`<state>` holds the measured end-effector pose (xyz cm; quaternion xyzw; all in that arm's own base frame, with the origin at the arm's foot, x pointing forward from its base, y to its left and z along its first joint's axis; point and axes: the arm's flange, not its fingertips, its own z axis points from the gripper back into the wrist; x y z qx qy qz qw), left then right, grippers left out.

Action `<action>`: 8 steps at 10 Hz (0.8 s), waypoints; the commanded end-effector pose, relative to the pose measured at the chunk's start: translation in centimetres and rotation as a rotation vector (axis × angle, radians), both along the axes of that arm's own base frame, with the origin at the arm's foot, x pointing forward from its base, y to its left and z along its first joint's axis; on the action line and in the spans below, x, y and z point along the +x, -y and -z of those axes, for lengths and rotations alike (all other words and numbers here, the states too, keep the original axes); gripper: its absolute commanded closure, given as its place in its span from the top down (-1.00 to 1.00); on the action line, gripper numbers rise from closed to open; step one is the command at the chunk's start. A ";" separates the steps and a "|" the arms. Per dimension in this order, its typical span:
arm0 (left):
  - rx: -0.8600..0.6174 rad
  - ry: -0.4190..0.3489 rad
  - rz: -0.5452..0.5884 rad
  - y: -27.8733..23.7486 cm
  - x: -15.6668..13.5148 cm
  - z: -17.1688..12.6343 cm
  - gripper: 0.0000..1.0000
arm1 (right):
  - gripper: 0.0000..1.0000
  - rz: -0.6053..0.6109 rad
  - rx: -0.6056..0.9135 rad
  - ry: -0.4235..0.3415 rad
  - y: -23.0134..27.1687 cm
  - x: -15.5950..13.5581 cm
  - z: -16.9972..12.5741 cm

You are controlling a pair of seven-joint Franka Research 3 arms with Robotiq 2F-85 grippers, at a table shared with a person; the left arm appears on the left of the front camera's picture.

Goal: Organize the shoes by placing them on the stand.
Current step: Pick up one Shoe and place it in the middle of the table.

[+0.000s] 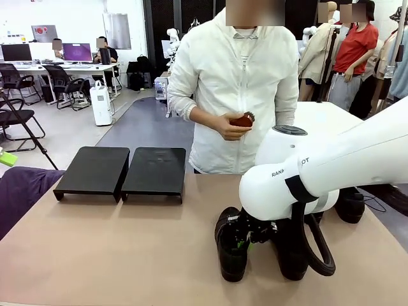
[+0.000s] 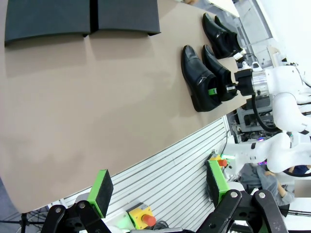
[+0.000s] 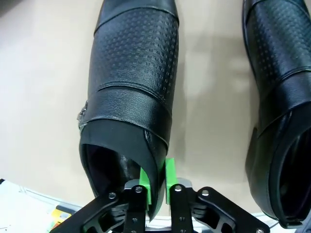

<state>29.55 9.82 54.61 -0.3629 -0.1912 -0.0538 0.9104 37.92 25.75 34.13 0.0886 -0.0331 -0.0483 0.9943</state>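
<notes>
Two low black stand platforms (image 1: 92,171) (image 1: 155,171) sit side by side at the far left of the table, also seen in the left wrist view (image 2: 80,17). Black slip-on shoes stand at the right: one (image 1: 229,245) (image 3: 133,77) has my right gripper (image 3: 157,182) (image 1: 245,237) shut on the side wall of its opening, one green pad inside and one outside. Its mate (image 3: 282,73) (image 2: 216,68) stands just beside it. Another pair (image 2: 221,34) lies farther back. My left gripper (image 2: 158,187) hangs open over the near table edge, holding nothing.
A person in a white jacket (image 1: 236,83) stands at the far side, holding a small reddish-brown object (image 1: 242,119). A purple cloth (image 1: 22,188) lies at the left edge. Bare tabletop (image 1: 127,248) stretches between the stand and the shoes.
</notes>
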 end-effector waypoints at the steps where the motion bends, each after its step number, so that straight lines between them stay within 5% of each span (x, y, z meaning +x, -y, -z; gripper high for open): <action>1: -0.015 0.017 0.014 -0.1 -0.1 0.0 1.00 | -1.00 -0.001 0.028 -0.008 -0.9 -0.4 0.7; 5: -0.015 0.017 0.014 -0.1 -0.1 0.0 1.00 | -1.00 -0.042 0.058 -0.008 -0.6 -1.0 -1.4; 8: -0.015 0.017 0.014 -0.1 -0.1 0.0 1.00 | -1.00 -0.129 0.111 0.057 -0.8 -6.4 -11.7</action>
